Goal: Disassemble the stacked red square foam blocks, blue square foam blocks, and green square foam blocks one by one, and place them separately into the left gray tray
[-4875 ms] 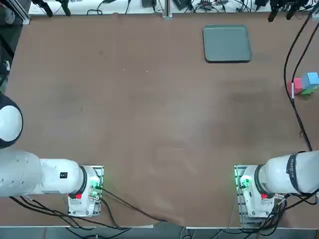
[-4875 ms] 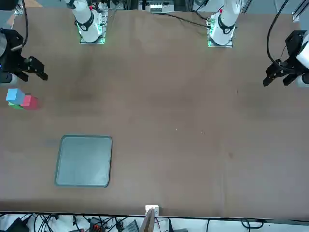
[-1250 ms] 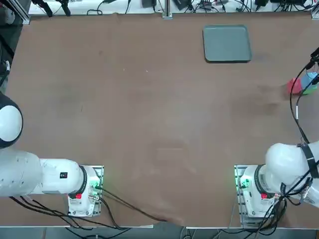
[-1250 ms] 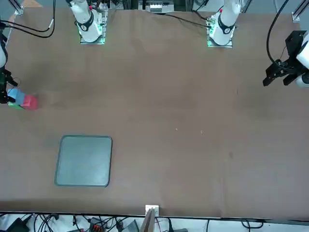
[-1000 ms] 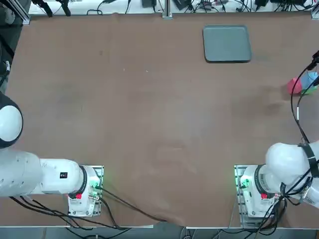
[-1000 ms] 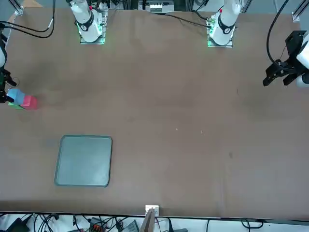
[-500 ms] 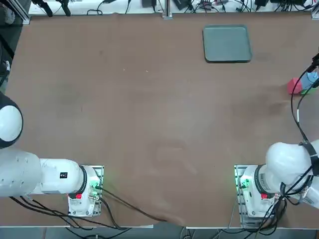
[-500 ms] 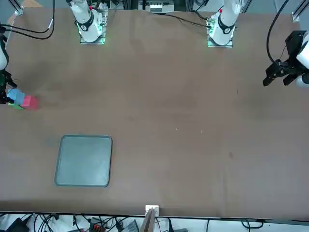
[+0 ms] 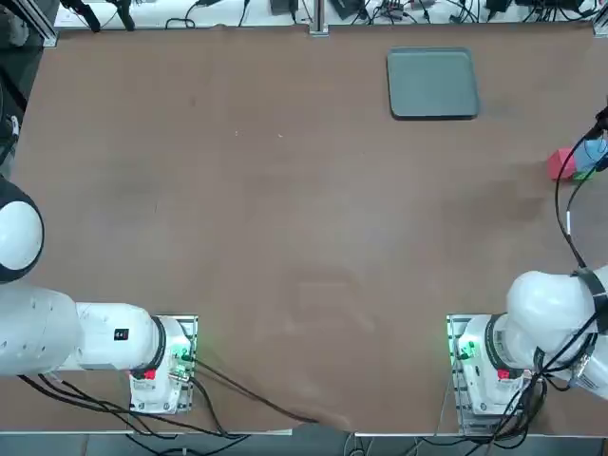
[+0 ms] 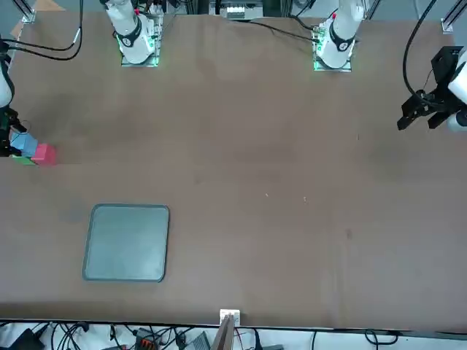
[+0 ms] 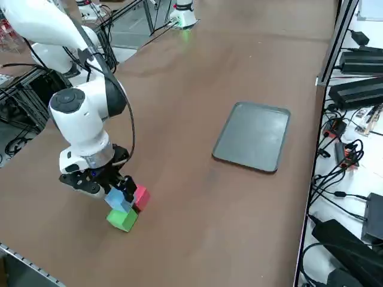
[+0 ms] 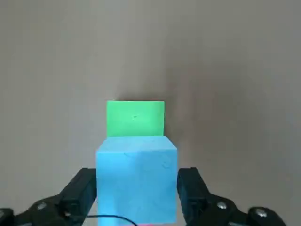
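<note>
Two fingers of the right gripper [image 12: 136, 190] were spread beside the blue cube [image 12: 136, 176]; an off-centre squeeze could have toppled the green cube [image 12: 136, 118] beneath.

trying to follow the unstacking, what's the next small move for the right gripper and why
Probably close the fingers on the blue block. The right gripper stands open with one finger on each side of it. The blue block sits on top, over the green block and the red block, so it should come off first. The gray tray holds nothing yet.
</note>
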Tool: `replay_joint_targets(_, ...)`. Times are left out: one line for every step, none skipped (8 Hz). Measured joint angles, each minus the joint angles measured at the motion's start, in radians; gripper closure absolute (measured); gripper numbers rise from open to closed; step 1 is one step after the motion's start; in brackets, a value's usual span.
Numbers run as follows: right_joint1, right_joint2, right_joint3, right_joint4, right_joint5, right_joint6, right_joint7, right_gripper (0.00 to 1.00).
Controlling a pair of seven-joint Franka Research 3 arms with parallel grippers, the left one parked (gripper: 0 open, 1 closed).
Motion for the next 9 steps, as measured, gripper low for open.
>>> replay_joint_targets(-0.003, 0.011, 0.0, 0.0, 0.0, 0.01, 0.0, 0.02)
replay_joint_targets(-0.004, 0.021, 0.001, 0.0, 0.004, 0.028, 0.001, 0.07)
replay_joint_targets(-0.004, 0.025, 0.002, 0.001, 0.016, 0.04, 0.003, 0.13)
replay_joint_targets(-0.006, 0.023, 0.002, 0.003, 0.028, 0.039, 0.003, 0.18)
replay_joint_targets(-0.006, 0.023, 0.003, 0.004, 0.03, 0.037, 0.002, 0.18)
replay_joint_targets(-0.006, 0.02, 0.006, 0.009, 0.03, 0.02, -0.005, 0.22)
replay_joint_targets(-0.003, 0.002, 0.016, 0.023, 0.03, -0.03, -0.038, 0.25)
replay_joint_targets(0.004, -0.036, 0.032, 0.05, 0.03, -0.129, -0.108, 0.25)
replay_joint_targets(0.016, -0.086, 0.061, 0.083, 0.033, -0.256, -0.218, 0.25)
